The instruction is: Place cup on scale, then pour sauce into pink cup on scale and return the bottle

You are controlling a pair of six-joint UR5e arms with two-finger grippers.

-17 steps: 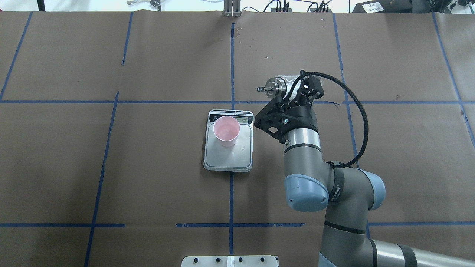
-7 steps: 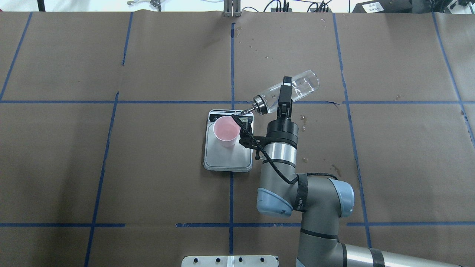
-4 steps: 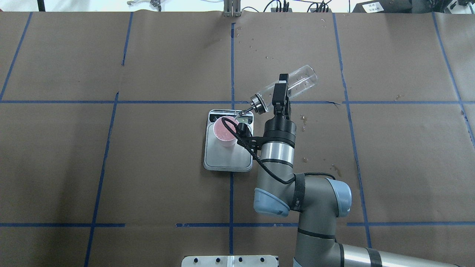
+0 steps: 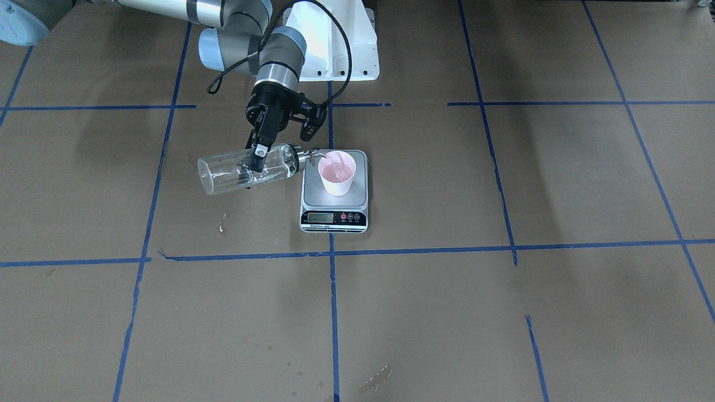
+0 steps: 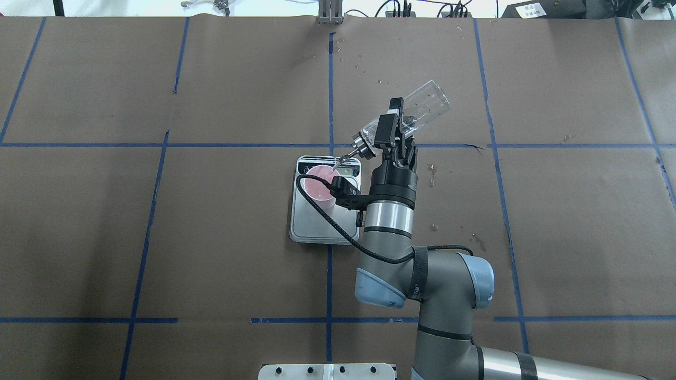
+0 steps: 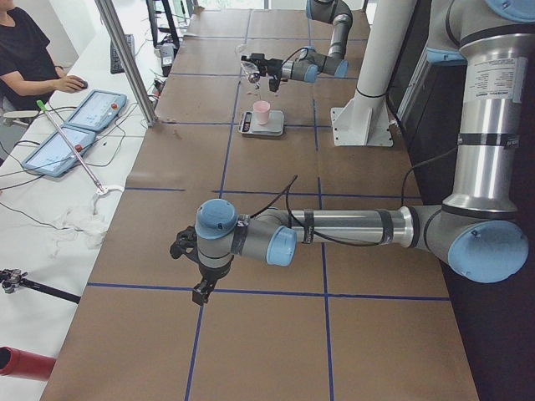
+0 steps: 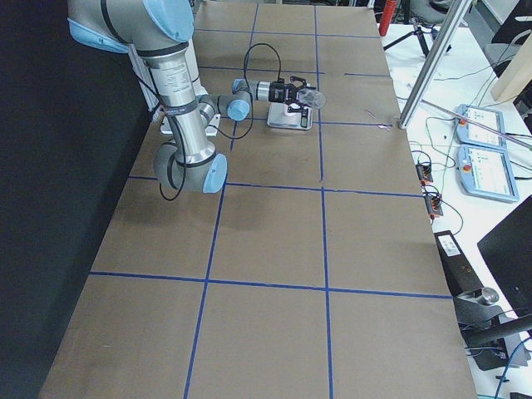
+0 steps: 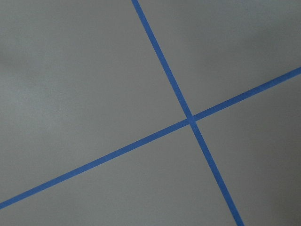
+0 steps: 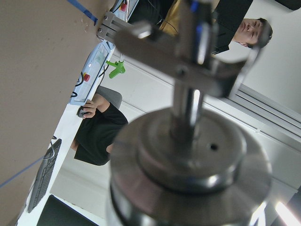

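Cup (image 4: 337, 174): one; scale (image 4: 361, 196): one; bottle (image 4: 223, 174): one.

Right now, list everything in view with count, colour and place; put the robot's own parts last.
paper cup: one, pale pink, upright on the scale platform.
kitchen scale: one, silver-grey, black front strip, mid-table.
glass bottle: one, clear, tilted, spout over the cup.
sauce: clear, inside the bottle.
table: one, brown paper, blue tape grid.
operator: one, black shirt, seated beside the table.
right gripper: black, shut on the bottle.
left gripper: black, over bare table; open or shut, cannot tell.
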